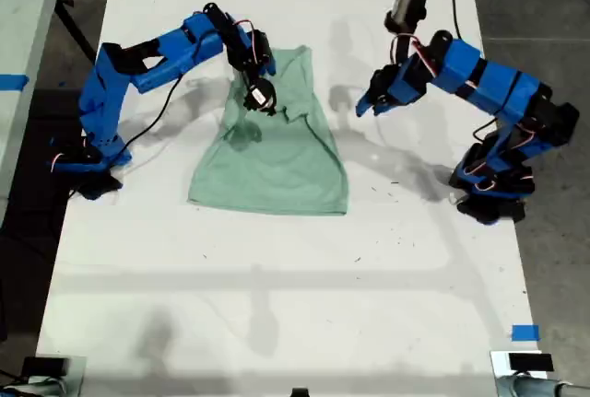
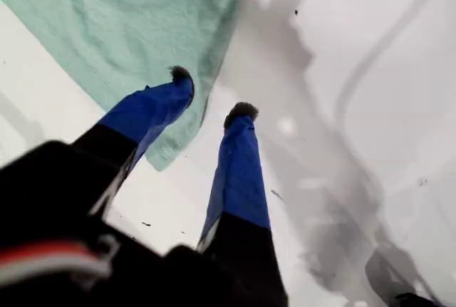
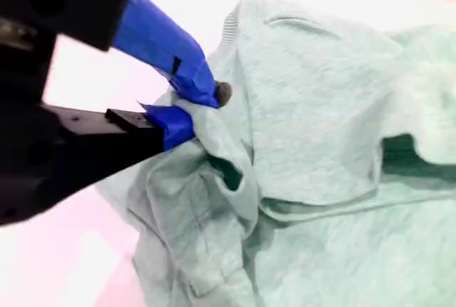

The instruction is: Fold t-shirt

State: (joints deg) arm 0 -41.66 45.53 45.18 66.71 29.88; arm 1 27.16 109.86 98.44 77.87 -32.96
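Observation:
The pale mint-green t-shirt [image 1: 272, 162] lies on the white table [image 1: 277, 277], hem toward the camera, its upper part bunched and partly folded over. My second gripper [image 1: 260, 100], on the arm at the exterior view's left, is shut on a gathered fold of the t-shirt [image 3: 320, 143] near a sleeve; its blue fingers [image 3: 192, 79] pinch the cloth at my second gripper [image 3: 199, 111]. My first gripper [image 1: 366, 107], on the arm at the exterior view's right, hangs open just beside the shirt's edge. Between its fingers, at my first gripper [image 2: 210, 93], is only table, with the t-shirt [image 2: 128, 29] edge close by.
Both arm bases stand at the table's side edges, at the exterior view's left [image 1: 88, 162] and right [image 1: 493, 190]. Blue tape marks [image 1: 525, 332] sit near the front right corner of the exterior view. Dark floor borders the table on both sides.

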